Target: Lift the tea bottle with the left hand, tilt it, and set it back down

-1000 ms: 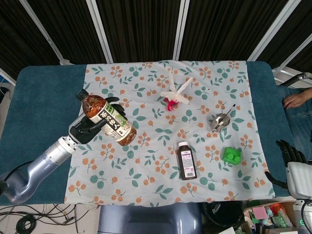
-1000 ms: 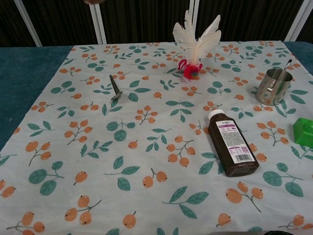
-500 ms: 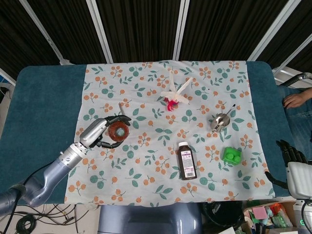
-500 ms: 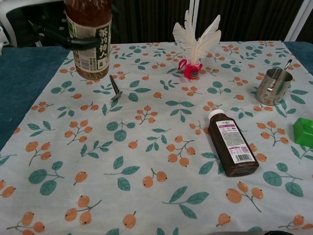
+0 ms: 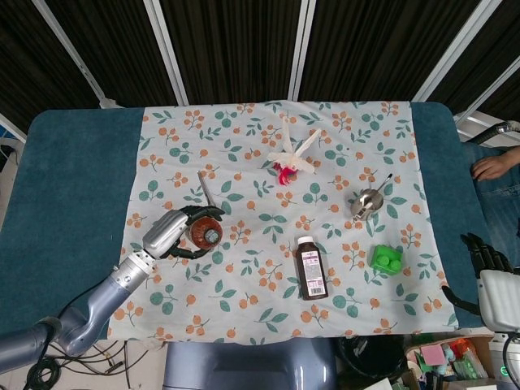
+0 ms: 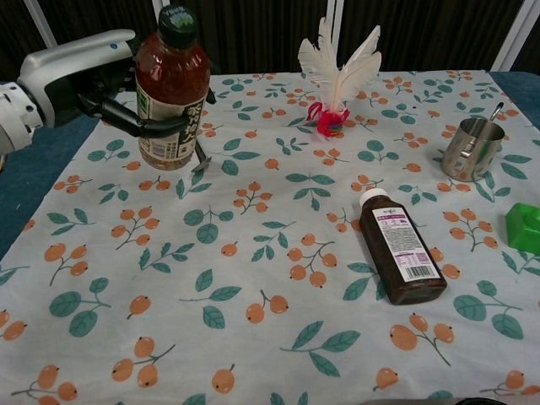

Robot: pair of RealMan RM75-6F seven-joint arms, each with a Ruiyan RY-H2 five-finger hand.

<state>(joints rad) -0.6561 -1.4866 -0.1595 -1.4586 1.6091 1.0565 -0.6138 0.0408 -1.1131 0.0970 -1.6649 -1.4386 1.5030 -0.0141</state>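
Upper left of the chest view: left hand [image 6: 101,89] wraps the upright tea bottle [image 6: 171,93], base still above the cloth [image 6: 278,253]; releasing seemingly remains

tea bottle [image 6: 171,93] left above cloth [image 6: 253,253] | feathers [image 6: 337,63] behind | medicine bottle [image 6: 399,249] front-right | cup [image 6: 470,149] right

The left hand [image 6: 101,89] grips the tea bottle [image 6: 171,89] around its label — the bottle upright near the far left edge of the fruit-print tablecloth [image 6: 253,253]. Just right of the bottle's base lies a small metal clip [image 6: 200,152]. A white feather shuttlecock [image 6: 337,76] stands by the far edge. At the right edge sit a steel cup [image 6: 472,148] and a green block [image 6: 525,226] — a dark brown medicine bottle [image 6: 398,251] lies flat nearby.
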